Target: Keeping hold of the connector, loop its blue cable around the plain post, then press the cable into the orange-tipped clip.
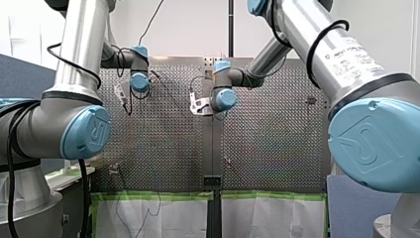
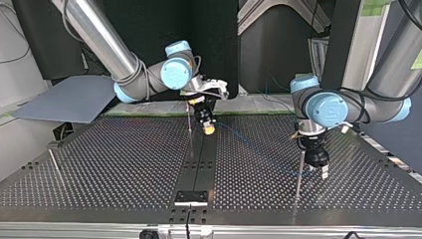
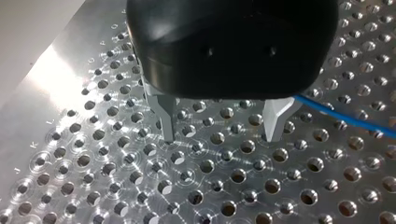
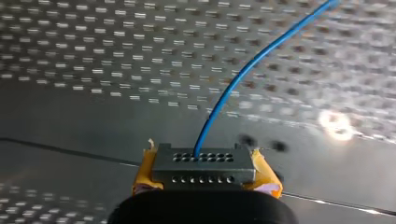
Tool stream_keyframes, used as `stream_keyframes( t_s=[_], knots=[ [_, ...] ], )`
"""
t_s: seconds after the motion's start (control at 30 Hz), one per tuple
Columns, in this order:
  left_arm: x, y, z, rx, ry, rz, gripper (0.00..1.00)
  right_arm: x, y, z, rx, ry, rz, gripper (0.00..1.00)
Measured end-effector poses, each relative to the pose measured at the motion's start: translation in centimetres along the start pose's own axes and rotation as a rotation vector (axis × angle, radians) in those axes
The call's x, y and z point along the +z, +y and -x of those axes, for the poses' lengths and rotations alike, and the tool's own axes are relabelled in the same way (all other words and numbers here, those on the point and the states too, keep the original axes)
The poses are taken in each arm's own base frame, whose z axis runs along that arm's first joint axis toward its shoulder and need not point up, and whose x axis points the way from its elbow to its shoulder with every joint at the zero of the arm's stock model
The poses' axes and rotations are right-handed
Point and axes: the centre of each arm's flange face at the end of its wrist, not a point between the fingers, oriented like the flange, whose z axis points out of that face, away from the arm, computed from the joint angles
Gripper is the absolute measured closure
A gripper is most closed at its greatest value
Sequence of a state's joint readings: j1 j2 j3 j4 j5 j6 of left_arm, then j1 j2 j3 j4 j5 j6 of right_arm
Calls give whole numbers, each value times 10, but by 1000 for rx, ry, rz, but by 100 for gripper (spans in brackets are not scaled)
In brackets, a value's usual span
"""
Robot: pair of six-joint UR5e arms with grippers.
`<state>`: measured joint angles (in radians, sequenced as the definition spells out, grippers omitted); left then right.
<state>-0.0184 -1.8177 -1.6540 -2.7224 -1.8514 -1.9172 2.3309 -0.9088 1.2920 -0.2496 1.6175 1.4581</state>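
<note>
In the right wrist view my right gripper [image 4: 204, 179] is shut on a grey connector [image 4: 203, 164], its yellow pads [image 4: 142, 175] on either side. The blue cable [image 4: 252, 65] leaves the connector and arcs away over the perforated table. In the top view my right gripper [image 2: 209, 127] hangs near the table's middle, beside a thin post [image 2: 189, 124]. My left gripper [image 2: 314, 169] stands at that view's right, next to another thin post [image 2: 299, 174]. My left gripper [image 3: 222, 137] is open just above the holes, nothing between its metal fingers [image 3: 167, 121]; the blue cable [image 3: 345, 119] runs past one finger's outer side.
A third thin post [image 2: 56, 167] stands at the top view's left. A dark strip [image 2: 199, 164] runs down the table's middle to a black plate [image 2: 191, 197] at the near edge. A grey board [image 2: 64, 102] lies beyond the table's far left corner.
</note>
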Motion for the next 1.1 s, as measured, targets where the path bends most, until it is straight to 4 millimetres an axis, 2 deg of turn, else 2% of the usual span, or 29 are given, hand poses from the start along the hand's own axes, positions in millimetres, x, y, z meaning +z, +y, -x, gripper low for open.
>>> stream_keyframes(
  t_s=[0.17, 0.43, 0.7, 1.1],
  knots=[
    [1, 0, -5, -2, 9, -7, 9, 5, -8, 34, -9, -52, 19, 100],
    [4, 3, -30, 20, 51, 0, 9, 7, -18, 99, -13, -121, 43, 100],
    [4, 4, -33, 21, 53, 6, 9, -1, -21, 133, -4, -132, 45, 100],
    [3, 3, -33, 21, 55, 6, 9, 0, -24, 214, -17, -209, 87, 100]
  ],
)
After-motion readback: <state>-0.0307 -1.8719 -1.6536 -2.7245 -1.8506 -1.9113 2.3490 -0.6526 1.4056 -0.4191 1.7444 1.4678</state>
